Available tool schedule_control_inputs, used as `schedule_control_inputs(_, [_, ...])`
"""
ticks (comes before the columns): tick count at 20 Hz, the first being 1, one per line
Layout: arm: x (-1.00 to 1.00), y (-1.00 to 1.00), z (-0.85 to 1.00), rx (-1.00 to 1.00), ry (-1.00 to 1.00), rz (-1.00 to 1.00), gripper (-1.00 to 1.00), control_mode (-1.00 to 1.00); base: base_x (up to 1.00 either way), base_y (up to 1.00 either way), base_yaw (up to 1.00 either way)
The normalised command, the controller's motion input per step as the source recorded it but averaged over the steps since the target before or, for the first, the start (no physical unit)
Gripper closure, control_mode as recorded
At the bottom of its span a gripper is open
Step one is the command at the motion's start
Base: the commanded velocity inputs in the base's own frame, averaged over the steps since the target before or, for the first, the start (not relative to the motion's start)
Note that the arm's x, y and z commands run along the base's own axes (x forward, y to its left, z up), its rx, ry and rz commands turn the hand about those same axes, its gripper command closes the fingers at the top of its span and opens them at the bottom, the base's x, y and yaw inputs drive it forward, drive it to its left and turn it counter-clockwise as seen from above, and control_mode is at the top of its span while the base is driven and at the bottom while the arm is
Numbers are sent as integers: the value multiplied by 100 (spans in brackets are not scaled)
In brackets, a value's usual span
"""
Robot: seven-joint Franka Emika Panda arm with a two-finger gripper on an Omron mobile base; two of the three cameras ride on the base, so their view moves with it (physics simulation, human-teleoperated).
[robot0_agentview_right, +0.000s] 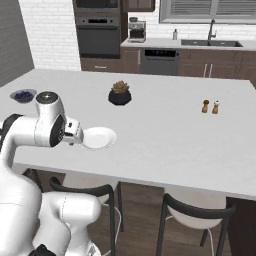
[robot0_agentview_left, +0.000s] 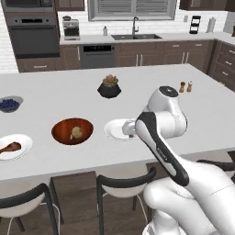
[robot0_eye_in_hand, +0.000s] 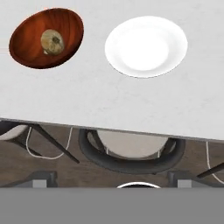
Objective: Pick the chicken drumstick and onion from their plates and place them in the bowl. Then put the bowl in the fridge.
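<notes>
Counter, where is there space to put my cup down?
Bare room lies between the succulent pot and the shakers, and beyond them. It is crowded where the wooden bowl sits between two plates.

Wood, glaze and stone

Glossy reddish-brown wooden bowl [robot0_eye_in_hand: 46,37]; smooth white glazed plate [robot0_eye_in_hand: 146,46]; matt, faintly speckled pale countertop [robot0_eye_in_hand: 109,100]; dry papery-looking onion [robot0_eye_in_hand: 52,40]; dark wood floor [robot0_eye_in_hand: 65,168].

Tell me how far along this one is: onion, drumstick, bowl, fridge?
Done: the onion lies in the wooden bowl, and its white plate is bare. In hand: nothing visibly; the arm is raised beside that bare plate, its tool hidden. Left: the chicken drumstick is on its own plate at the counter's left, and the bowl is on the counter, not in the fridge.
</notes>
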Motion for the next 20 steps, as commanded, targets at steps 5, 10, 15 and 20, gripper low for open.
schedule_control_inputs(5, [-78, -37, 53, 0, -3, -2, -100, -100, 0, 0, 0])
schedule_control_inputs(10, [-46, -19, 46, 0, 0, -9, -100, -100, 0, 0, 0])
schedule_control_inputs(15, [-48, 0, 61, 0, 1, -14, -100, -100, 0, 0, 0])
schedule_control_inputs(20, [-20, 0, 13, 0, 5, -3, -100, 100, -45, 17, 0])
